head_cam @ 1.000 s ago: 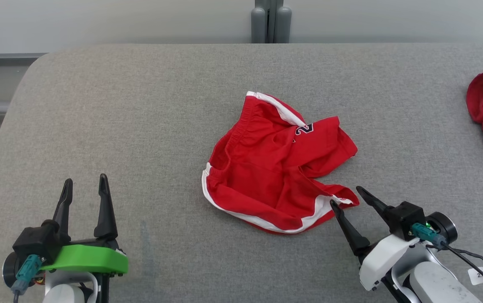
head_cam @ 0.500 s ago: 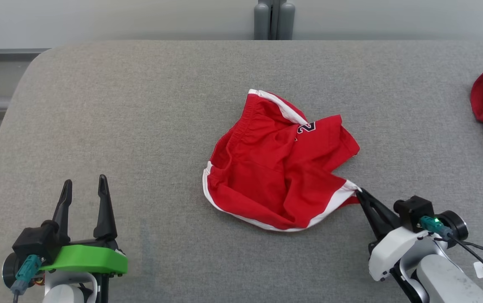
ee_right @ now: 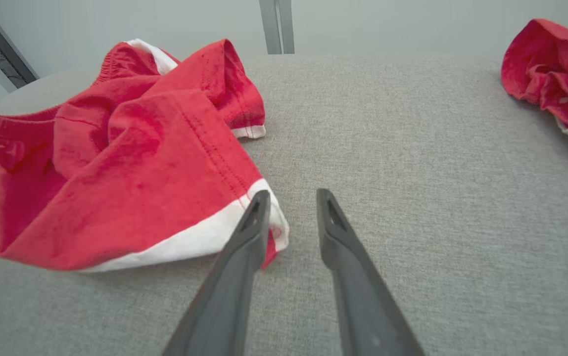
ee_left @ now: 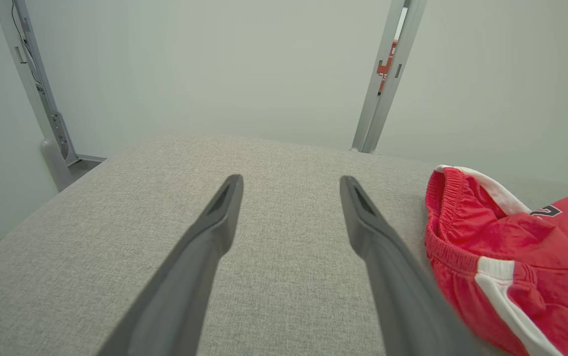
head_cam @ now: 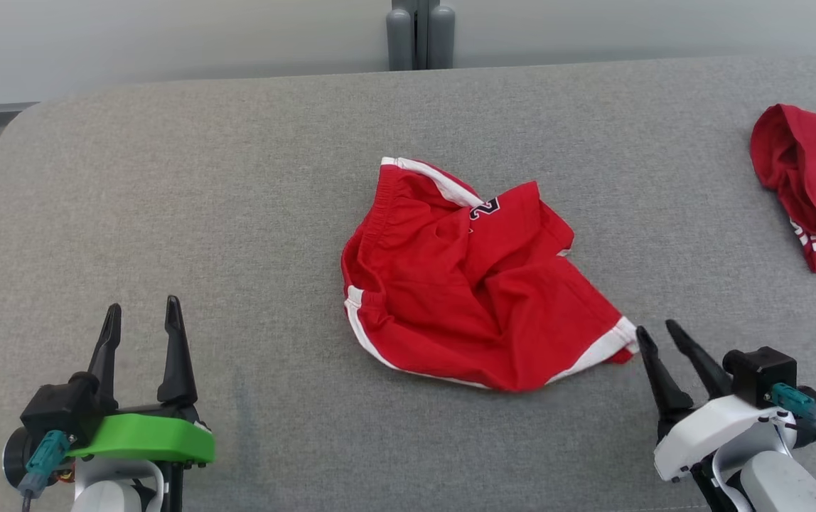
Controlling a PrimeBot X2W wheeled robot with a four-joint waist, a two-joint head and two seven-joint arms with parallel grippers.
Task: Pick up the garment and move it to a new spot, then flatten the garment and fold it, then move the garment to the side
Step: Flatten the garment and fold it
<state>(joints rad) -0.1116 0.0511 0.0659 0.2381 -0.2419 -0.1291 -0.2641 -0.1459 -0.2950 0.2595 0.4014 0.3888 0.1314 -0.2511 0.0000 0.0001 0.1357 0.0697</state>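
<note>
Now that its fingers have parted off the pulled-out hem, the right gripper (head_cam: pixel 655 327) is moving, still opening, just right of the shorts (head_cam: pixel 465 284), which are lying half-spread mid-table, while the left gripper (head_cam: pixel 144 304) is waiting, fingers wide apart.

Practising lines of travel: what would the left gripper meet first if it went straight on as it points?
Likely only bare table; the way looks free. The left gripper aims past the red shorts, which lie to its right. Its height is unclear.
</note>
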